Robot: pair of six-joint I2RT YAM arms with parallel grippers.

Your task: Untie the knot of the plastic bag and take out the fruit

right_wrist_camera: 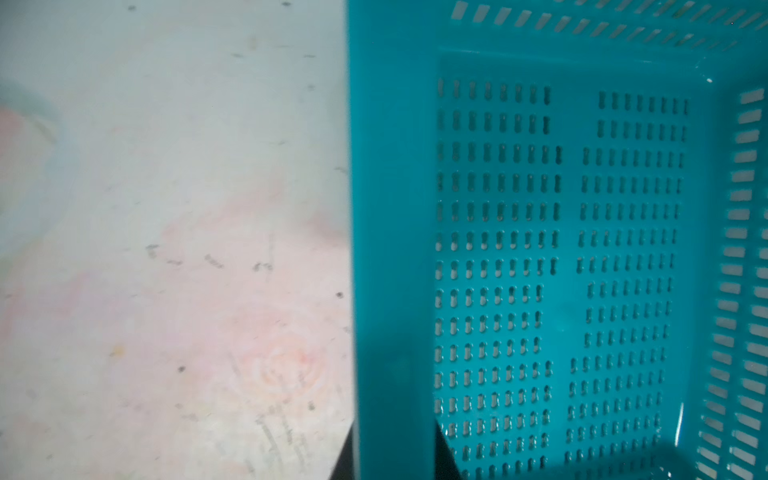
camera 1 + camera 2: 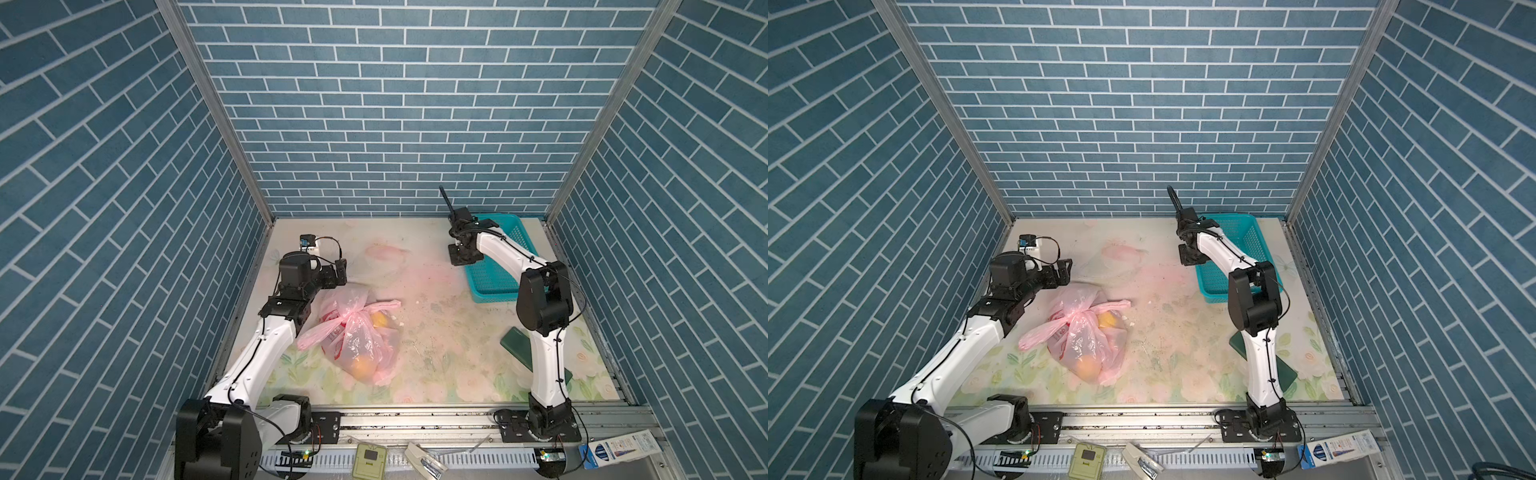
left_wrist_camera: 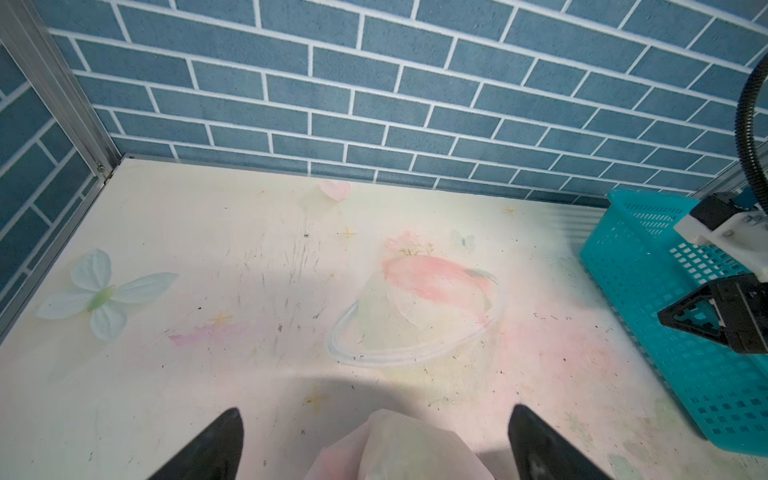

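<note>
The pink plastic bag (image 2: 357, 332) (image 2: 1088, 332) lies on the floral table, left of the middle, in both top views. Its knot (image 2: 352, 314) (image 2: 1077, 314) sits on top, with handle ends sticking out to either side. Orange-yellow fruit (image 2: 379, 320) (image 2: 360, 368) shows through the film. My left gripper (image 2: 338, 272) (image 3: 374, 415) is open just beyond the bag's far end, and only a pale fold of the bag (image 3: 395, 449) shows between its fingers. My right gripper (image 2: 461, 255) (image 1: 395, 449) is shut on the near-left wall of the teal basket (image 2: 494, 278) (image 1: 390, 208).
The teal basket stands at the back right, with nothing visible inside it. A dark green flat object (image 2: 515, 340) lies behind the right arm's lower link. Blue brick walls close three sides. A small device (image 2: 370, 457) and a blue-white box (image 2: 623, 446) lie on the front rail.
</note>
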